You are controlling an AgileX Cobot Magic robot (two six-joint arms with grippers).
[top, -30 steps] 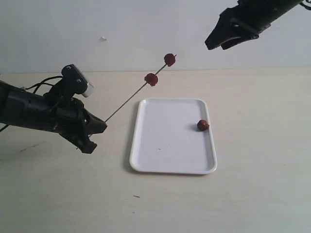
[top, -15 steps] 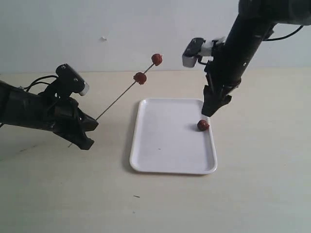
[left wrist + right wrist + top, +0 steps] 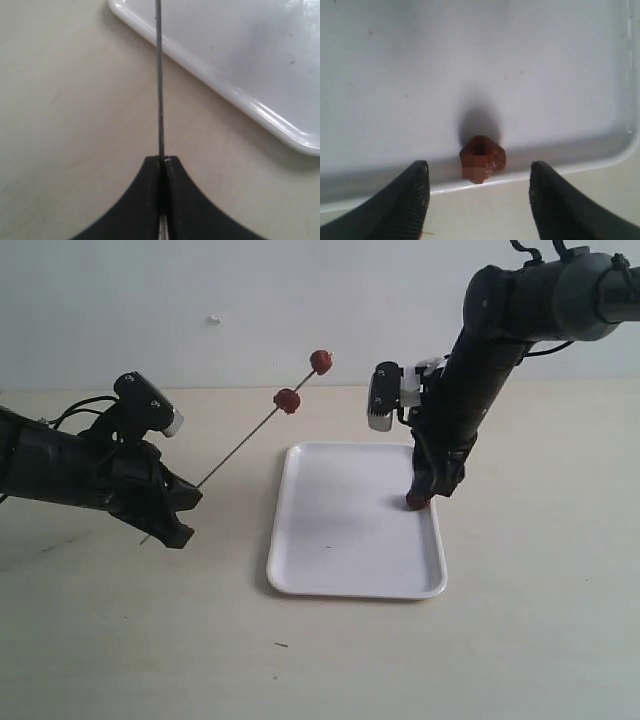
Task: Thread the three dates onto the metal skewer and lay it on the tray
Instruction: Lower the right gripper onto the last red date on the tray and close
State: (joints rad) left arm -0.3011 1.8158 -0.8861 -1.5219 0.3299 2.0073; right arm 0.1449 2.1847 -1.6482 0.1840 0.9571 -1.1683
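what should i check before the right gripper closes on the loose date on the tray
1. Right gripper open: ok.
2. Loose date between its fingers: ok, roughly centred in the right wrist view.
3. Fingers clear of the tray rim, which the date lies right beside: cannot tell.
4. Left gripper shut on the metal skewer: ok.
5. Two threaded dates seated on the skewer: ok.
6. Bare tip beyond the outer date for the third: cannot tell, too small.

Black arms [image 3: 60,465]; white wrist cameras [image 3: 383,397]; black cables [image 3: 75,415].
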